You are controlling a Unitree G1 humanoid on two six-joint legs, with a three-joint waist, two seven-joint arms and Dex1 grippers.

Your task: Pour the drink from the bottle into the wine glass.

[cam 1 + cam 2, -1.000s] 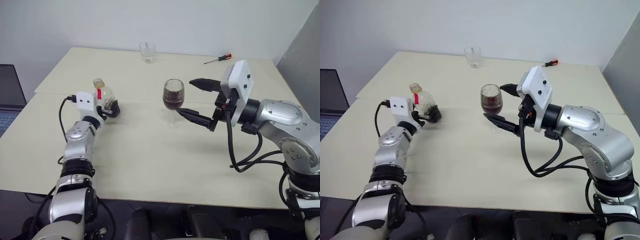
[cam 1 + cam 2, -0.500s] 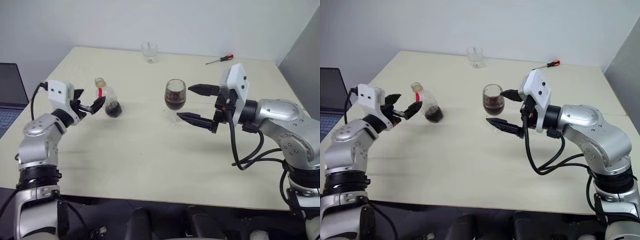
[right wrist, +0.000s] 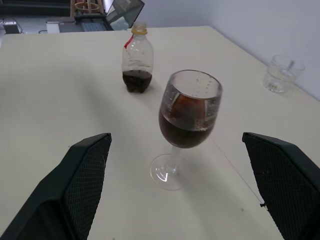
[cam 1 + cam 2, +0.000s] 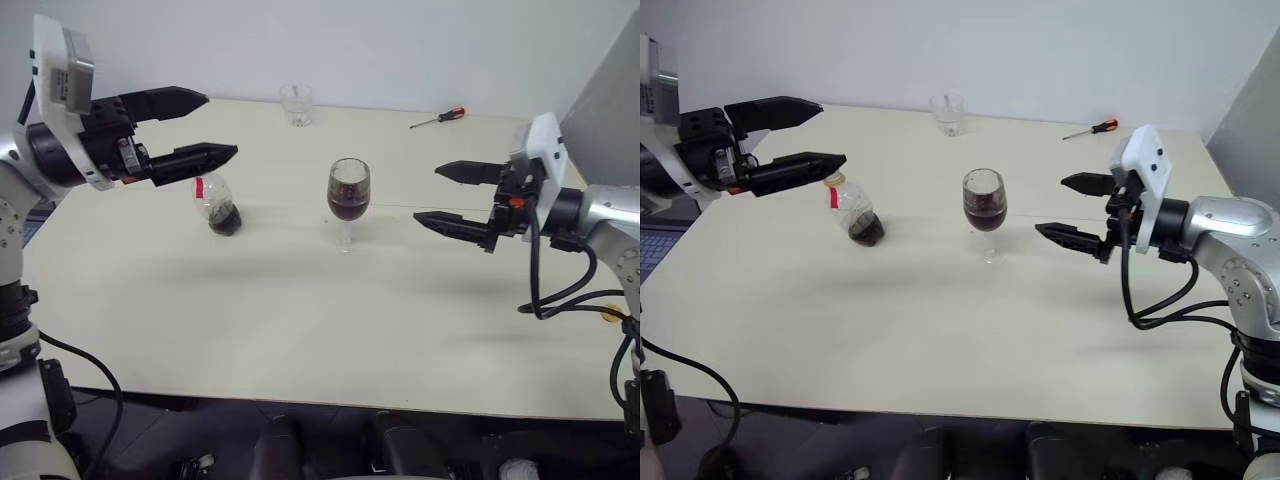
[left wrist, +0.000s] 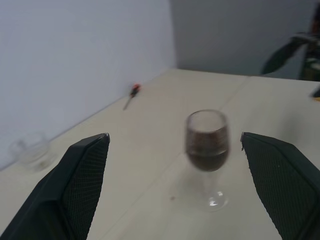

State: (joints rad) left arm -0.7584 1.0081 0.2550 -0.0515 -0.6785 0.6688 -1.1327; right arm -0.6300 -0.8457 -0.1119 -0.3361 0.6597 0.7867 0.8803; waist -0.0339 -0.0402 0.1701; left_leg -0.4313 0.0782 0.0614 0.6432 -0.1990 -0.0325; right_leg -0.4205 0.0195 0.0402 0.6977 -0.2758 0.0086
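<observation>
With the glass (image 4: 348,200) filled and the bottle (image 4: 216,205) standing on the table (image 4: 300,300), I judge the pour done, so I draw both spread, empty grippers, left (image 4: 200,127) and right (image 4: 440,194), clear without nudging either.

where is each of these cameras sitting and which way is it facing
Left and right eye views: on the head, looking forward and down over the cream table; both open grippers, left and right, show.
Left wrist view: on the raised left arm, looking between its black fingers at the clear stemmed wine glass of dark drink.
Right wrist view: on the right arm, looking between its fingers at that glass and the small clear plastic bottle.
Shared: all see the glass, plus a clear tumbler.
</observation>
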